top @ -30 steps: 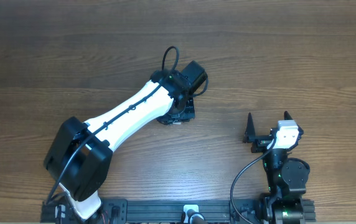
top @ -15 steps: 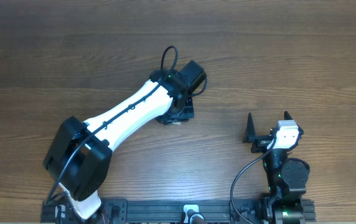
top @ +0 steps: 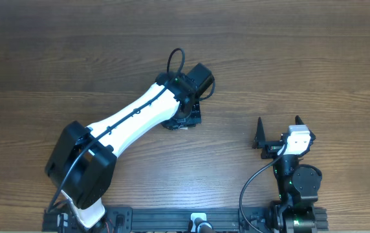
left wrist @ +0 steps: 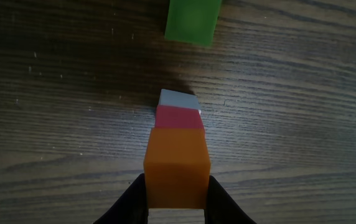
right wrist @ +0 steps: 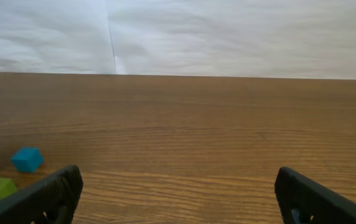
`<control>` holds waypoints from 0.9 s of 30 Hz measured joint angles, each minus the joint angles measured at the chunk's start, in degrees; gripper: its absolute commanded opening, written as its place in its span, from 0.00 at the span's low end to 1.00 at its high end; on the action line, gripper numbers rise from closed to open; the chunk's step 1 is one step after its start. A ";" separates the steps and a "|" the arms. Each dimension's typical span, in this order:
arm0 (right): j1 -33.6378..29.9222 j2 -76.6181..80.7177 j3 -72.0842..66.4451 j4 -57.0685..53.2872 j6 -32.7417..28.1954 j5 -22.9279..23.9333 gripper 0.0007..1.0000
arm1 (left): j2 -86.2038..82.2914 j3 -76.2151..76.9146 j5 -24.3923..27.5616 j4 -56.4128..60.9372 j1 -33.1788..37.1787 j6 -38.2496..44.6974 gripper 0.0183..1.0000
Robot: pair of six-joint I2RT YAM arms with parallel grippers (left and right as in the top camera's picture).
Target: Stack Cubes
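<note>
Cubes stand three high under the left pincer [left wrist: 177,182]. An orange cube [left wrist: 177,158] sits between its fingers, which lie flat against two opposite sides of it, so the pincer is closed to the cube's width and has hold of it. Straight below, along the line of the fingers, a red cube [left wrist: 179,117] lies under the orange one. A white cube [left wrist: 179,99] lies under the red and rests on the counter [top: 314,52]. I cannot tell whether the orange cube already bears on the red one or hangs just over it (the orange cube itself hides the seam).

As I judge it, two cubes are surely stacked, and the third is set or nearly set, roughly in line with those beneath. What is left is to let go of the orange cube and then bring in the loose ones.

A green cube [left wrist: 192,22] lies on the counter apart from the stack, out beyond the left pincer's tips. Seen from the right pincer [right wrist: 177,177], it lies out ahead toward the left arm's side, with a blue cube [right wrist: 27,159] near it and slightly farther off.

The right pincer is spread wide and grips nothing. It sits near its own base, well apart from every cube.

As for containers, each cube rests on bare wood or on another cube, not in a box or tray.
</note>
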 measured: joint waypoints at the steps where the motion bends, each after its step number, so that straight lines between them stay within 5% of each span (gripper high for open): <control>1: 0.00 0.00 0.00 -0.02 0.00 0.00 0.99 | 0.00 0.00 0.00 0.02 0.00 0.00 0.05; 27: 0.00 0.00 0.00 -0.02 0.00 -0.02 0.99 | 0.00 0.00 -0.02 0.04 0.00 0.00 0.19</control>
